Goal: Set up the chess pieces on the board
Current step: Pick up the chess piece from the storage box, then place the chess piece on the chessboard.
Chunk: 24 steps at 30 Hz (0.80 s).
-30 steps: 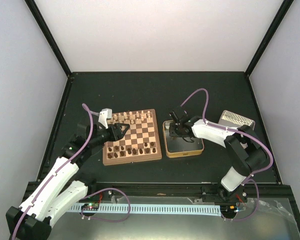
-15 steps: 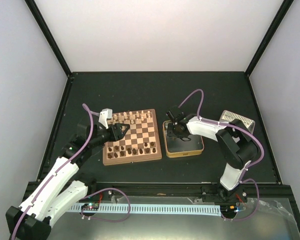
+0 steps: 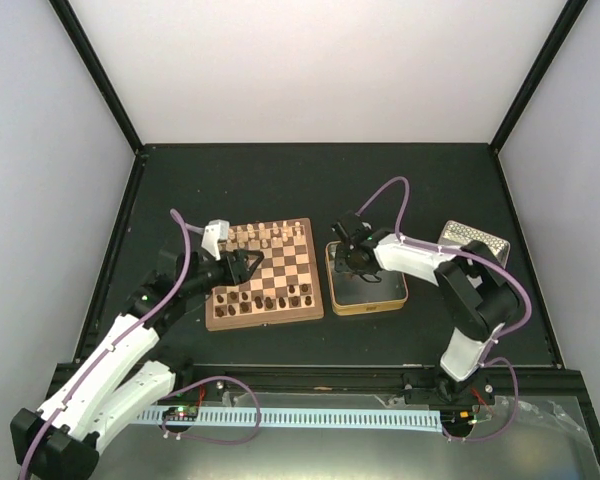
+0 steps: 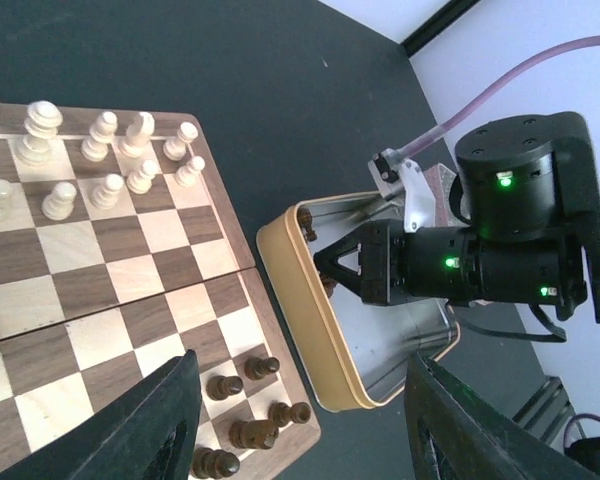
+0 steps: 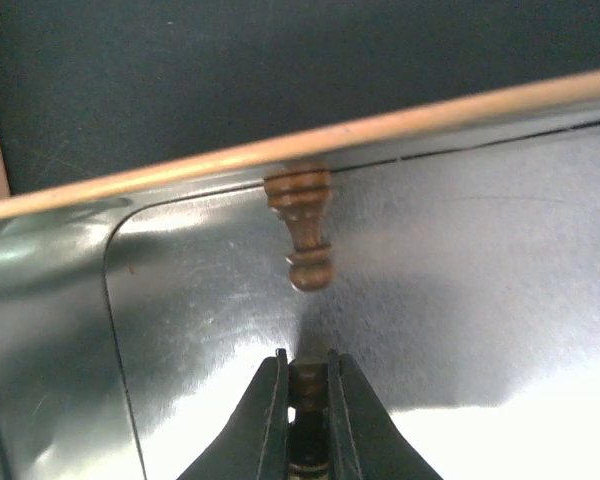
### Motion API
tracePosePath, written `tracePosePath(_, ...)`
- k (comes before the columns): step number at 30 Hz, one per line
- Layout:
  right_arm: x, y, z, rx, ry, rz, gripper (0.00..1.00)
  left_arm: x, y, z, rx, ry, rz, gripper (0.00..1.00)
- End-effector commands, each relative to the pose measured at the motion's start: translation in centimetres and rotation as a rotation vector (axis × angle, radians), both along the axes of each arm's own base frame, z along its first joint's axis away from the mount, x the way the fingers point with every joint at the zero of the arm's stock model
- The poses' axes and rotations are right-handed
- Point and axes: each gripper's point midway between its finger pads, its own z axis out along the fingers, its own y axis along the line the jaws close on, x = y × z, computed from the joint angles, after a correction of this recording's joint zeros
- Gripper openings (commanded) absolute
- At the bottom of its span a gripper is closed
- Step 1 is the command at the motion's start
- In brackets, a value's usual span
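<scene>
Showing, largest first, the black bench that carries everything. Left of centre lies the square wooden chessboard with light and dark checks and a reddish-brown border; just beside its right edge stands the shiny square metal tin with a gold-coloured rim. Left pincer hovers partly open and empty over the board's left side. Right pincer reaches inside the tin, jaws closed on what appears to be one tiny dark brown wooden chessman, held at the very tips. Other dark brown wooden chessmen stand in the board's near rows, pale cream chessmen in the far rows; one further dark chessman lies on its side against the tin's wall, just ahead of the closed jaws. Risk, as judged: so slight a tip grip may let the piece twist or drop on lifting, and the tin's raised rim could knock it loose on the way to the board
</scene>
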Motion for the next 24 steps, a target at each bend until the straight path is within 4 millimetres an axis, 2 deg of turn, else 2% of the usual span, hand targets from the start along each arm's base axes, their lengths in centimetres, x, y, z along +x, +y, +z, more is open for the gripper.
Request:
tracePosePath(1, 0.9, 0.2, 4.2, 0.090, -0.132, -0.061, 0.01, 0.3, -1.2, 1.0, -0.029, -0.065, -0.029, 0.58)
tracePosePath(5, 0.9, 0.5, 8.7, 0.217, -0.227, -0.085, 0.01, 0.2, -2.8, 1.1, -0.047, -0.096, -0.078, 0.61)
tracePosePath(10, 0.5, 1.1, 12.7, 0.327, -0.327, -0.038, 0.01, 0.2, -4.7, 1.6, -0.079, -0.099, -0.127, 0.63)
tracePosePath(13, 0.2, 2.8, 15.1, 0.409, -0.432, 0.111, 0.01, 0.2, -5.5, 2.5, -0.126, -0.074, -0.148, 0.64)
tracePosePath(17, -1.5, 5.9, 18.5, 0.545, -0.580, 0.391, 0.01, 0.0, -6.1, 4.2, -0.168, -0.036, -0.165, 0.65)
tracePosePath(24, -5.4, 10.8, 22.2, 0.697, -0.714, 0.753, 0.02, -0.1, -6.2, 5.8, -0.189, 0.014, -0.158, 0.66)
